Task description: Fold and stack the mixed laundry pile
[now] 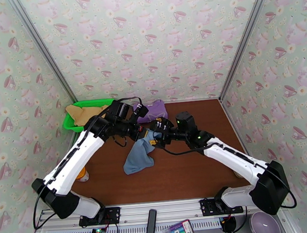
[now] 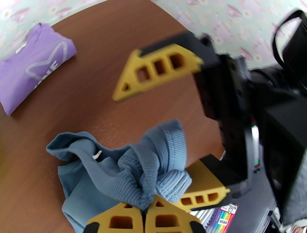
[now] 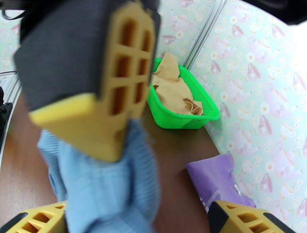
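The left gripper (image 2: pixel 146 210) is pinched tight on the ribbed edge of the slate-blue shirt (image 2: pixel 153 164), which hangs over the middle of the table. The right gripper (image 1: pixel 158 131) is wide apart beside it. I think it should grab another edge, so both can pull the shirt flat.

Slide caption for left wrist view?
Left gripper pinches slate-blue shirt, right gripper open around it, folded purple T-shirt beyond.

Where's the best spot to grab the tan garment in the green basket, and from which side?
Pinch the tan garment at its bunched peak, from above: that fold rises over the rim of the green basket, so the walls likely won't interfere.
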Available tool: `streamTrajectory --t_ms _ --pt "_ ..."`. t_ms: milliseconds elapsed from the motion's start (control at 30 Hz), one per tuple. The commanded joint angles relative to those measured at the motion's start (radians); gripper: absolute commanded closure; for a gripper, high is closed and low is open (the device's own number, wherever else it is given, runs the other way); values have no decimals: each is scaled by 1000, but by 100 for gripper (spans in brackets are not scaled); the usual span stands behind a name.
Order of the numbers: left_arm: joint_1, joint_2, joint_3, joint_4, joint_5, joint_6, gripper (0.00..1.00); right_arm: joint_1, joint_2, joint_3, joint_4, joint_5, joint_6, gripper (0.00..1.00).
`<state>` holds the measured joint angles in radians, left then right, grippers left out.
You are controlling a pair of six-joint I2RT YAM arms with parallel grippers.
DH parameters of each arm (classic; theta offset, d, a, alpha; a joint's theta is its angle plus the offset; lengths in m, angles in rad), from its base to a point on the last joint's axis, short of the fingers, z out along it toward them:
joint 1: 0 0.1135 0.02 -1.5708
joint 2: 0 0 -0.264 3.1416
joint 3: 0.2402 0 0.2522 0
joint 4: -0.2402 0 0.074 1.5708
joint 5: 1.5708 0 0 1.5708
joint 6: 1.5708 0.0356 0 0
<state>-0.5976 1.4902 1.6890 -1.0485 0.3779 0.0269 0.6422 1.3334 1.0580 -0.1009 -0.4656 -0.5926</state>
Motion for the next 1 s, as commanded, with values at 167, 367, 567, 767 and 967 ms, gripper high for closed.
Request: streamTrajectory --t_ms 167,367,567,767,967 --pt "-31 -16 -17 72 77 23 100 5 54 80 -14 -151 -9 23" --pt "-61 -7 -32 69 154 62 95 4 77 123 -53 -144 26 100" --pt "-66 -73 -155 136 72 39 26 0 2 -8 -43 96 72 100" --pt "-107 -185 -364 243 -44 -26 23 -27 -76 -250 105 189 131 100" --pt "-168 -202 -511 216 -322 0 28 -67 -103 -346 145 230 134 100"
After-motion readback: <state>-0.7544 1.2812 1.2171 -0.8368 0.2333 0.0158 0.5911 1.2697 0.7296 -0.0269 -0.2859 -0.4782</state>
